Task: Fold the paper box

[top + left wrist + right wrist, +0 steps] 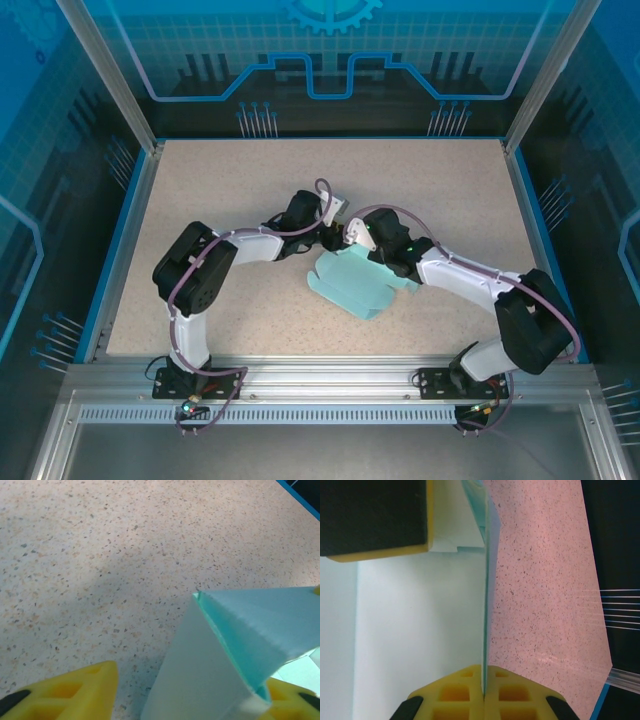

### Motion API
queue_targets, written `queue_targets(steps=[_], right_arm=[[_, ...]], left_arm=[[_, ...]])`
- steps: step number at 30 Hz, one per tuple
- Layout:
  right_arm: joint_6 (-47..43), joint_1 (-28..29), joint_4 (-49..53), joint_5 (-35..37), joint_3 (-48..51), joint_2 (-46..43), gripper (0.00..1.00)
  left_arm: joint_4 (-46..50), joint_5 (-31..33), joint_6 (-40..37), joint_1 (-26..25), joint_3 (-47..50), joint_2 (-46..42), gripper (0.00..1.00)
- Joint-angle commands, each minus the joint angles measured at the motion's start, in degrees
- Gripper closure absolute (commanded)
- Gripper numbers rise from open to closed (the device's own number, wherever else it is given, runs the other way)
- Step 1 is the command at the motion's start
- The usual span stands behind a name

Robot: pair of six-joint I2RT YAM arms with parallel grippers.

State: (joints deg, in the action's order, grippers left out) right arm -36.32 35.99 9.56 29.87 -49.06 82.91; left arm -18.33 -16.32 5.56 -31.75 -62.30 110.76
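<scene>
speckled beige table (200, 200) inside a blue-lit enclosure, with both arm bases at its near edge. a little past them, about the middle of the table, lies the box (360, 285): pale cyan card, partly flat on the surface, with one panel lifted at its far side where the two arms meet. the right gripper (484, 682) has its fingers pressed together on the edge of this upright panel, pinching the thin card. the left gripper (190, 690) has its fingers spread wide; a folded corner of the card stands between them, close to one finger, not squeezed. the box is not closed yet, and i see nothing inside it, though most of the inside is hidden

i think the danger is the thin card. if the right gripper pulls or turns too much, the panel may bend outside its crease or slip from the pinch. if the left fingers close at a wrong place, they may crush the corner. the grippers are very near each other and could bump, pushing the box over the table
</scene>
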Motion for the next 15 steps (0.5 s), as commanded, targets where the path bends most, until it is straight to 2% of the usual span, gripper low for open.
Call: queue_targets(steps=[1, 4, 7, 15], right_arm=[[1.07, 0.49, 3.73, -7.10, 0.91, -3.33, 1.00], [1.40, 0.40, 4.91, -7.41, 0.53, -3.93, 1.00], [2.41, 0.40, 6.12, -8.70, -0.39, -3.79, 1.00], [5.56, 0.56, 6.39, -12.79, -0.18, -4.72, 1.00]], left_arm=[[-1.37, 5.95, -0.62, 0.75, -2.03, 1.56, 0.56], [-1.12, 8.45, -0.83, 0.55, -1.79, 1.27, 0.64], [-1.46, 11.64, -0.30, 0.31, -1.33, 0.64, 0.69], [-2.48, 18.90, 4.47, -0.04, -0.28, -0.01, 0.75]])
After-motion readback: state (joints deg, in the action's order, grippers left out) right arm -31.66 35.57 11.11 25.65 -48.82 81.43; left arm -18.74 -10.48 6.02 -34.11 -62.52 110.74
